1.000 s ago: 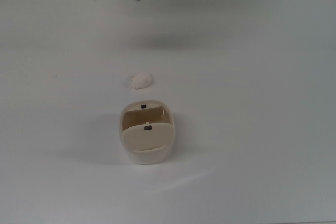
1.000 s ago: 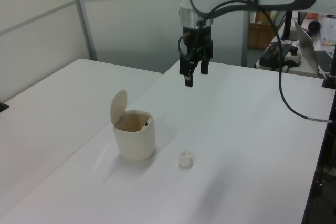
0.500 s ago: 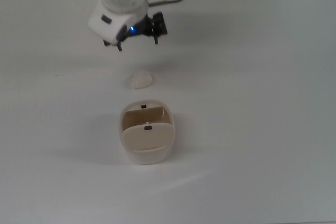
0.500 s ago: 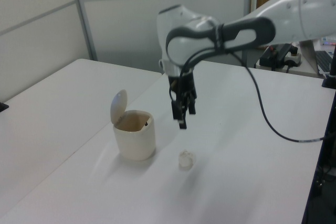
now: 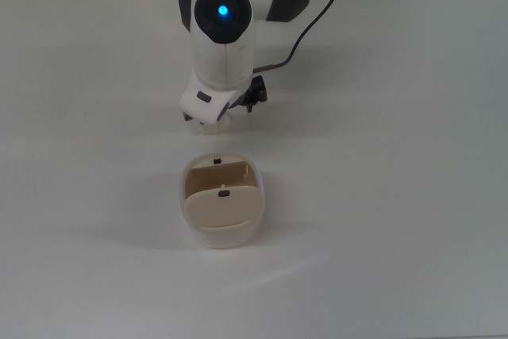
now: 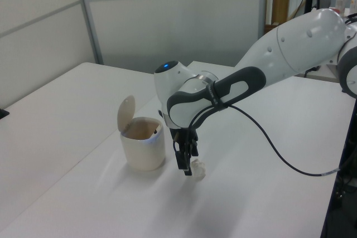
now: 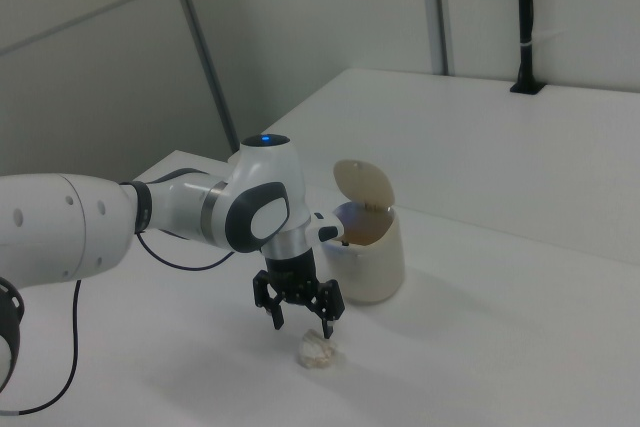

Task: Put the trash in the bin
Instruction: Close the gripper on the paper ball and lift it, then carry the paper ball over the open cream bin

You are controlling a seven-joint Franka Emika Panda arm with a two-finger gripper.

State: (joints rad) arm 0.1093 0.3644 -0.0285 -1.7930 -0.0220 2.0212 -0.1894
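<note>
**White paper, light as air: the grab could miss**

Top view: white arm casing hides most of the wad [image 5: 213,125]; only an off-white sliver shows under the wrist. The bin [image 5: 223,200], smooth cream plastic, rounded oval, stands just beside it toward the tabletop's near edge, flap up. Both sit mid-table, well away from every edge.

Left view: the claw [image 6: 186,165] hangs just over the crumpled wad [image 6: 197,168], one finger [image 6: 182,161] almost touching it. I judge a fingertip could nudge it aside, since balled tissue skids easily on the slick tabletop [image 6: 67,132].

Right view: the fingers [image 7: 276,309] are spread wide, released, straddling above the wad [image 7: 317,351]. An off-centre descent may flatten it instead of pinching.
</note>
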